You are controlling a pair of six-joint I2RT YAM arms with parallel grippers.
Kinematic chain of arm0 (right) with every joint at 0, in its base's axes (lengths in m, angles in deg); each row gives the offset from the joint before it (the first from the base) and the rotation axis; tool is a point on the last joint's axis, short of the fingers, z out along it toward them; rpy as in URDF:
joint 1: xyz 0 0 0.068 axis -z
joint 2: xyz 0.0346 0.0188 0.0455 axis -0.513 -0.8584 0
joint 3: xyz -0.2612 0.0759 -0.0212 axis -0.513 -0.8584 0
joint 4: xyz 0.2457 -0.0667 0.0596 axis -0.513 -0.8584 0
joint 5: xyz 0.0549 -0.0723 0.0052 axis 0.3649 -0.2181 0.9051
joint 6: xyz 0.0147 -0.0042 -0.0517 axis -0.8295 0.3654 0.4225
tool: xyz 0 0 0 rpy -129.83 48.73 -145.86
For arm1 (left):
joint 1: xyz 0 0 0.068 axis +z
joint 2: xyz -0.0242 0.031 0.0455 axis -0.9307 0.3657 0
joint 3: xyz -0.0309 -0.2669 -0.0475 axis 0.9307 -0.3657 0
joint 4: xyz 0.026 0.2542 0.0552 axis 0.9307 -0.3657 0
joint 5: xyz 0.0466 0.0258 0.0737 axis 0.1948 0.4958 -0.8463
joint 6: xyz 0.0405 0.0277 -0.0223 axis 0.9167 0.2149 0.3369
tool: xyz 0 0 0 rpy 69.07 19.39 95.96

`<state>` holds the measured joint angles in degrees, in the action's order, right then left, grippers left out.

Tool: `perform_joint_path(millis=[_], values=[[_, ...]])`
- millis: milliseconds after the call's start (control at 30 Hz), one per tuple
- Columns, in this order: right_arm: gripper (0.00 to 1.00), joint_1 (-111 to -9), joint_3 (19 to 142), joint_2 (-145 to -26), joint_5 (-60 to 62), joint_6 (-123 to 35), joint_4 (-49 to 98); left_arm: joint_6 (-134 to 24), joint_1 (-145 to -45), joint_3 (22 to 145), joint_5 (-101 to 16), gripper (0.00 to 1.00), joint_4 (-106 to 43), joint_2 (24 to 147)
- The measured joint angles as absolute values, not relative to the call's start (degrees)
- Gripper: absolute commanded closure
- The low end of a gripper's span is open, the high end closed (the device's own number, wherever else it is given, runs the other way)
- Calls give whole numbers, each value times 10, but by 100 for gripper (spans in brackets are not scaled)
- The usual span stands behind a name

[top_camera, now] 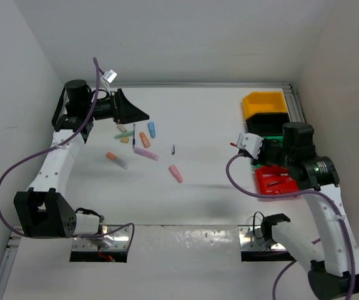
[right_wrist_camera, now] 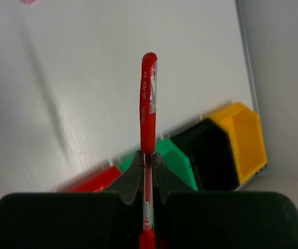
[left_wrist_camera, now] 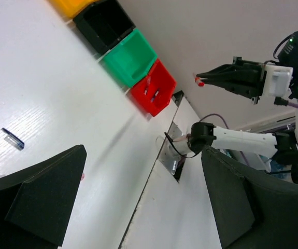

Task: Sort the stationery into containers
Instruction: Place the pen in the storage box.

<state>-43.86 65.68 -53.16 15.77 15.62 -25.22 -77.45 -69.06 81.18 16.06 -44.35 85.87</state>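
My right gripper (right_wrist_camera: 148, 158) is shut on a red gel pen (right_wrist_camera: 148, 104) and holds it in the air beside the bins; in the top view it (top_camera: 238, 145) is just left of them. The yellow (top_camera: 265, 103), black (top_camera: 270, 123) and red (top_camera: 276, 181) bins stand in a row at the right; the green bin (left_wrist_camera: 130, 57) is mostly hidden under my right arm from above. The red bin holds red pens (left_wrist_camera: 150, 85). My left gripper (top_camera: 132, 111) is open and empty above the loose markers: orange (top_camera: 144, 139), blue (top_camera: 152, 129), lilac (top_camera: 145, 153), pink (top_camera: 175, 173).
A small dark item (top_camera: 173, 150) lies mid-table and also shows in the left wrist view (left_wrist_camera: 13, 139). More short markers (top_camera: 117, 159) lie at the far left. White walls close in the table on the left, back and right. The arm bases sit at the near edge.
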Motion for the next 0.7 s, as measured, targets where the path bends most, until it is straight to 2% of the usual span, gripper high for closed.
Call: perform_joint_path(millis=[167,333,700], values=[[100,-264,632,-541,216,247,-352,-740,-688,811,161,0,-468,862],[100,-150,646,-634,272,343,-422,-707,-673,811,161,0,-486,865],[100,-20,656,-772,297,506,-486,-651,-647,805,184,2,-520,893]])
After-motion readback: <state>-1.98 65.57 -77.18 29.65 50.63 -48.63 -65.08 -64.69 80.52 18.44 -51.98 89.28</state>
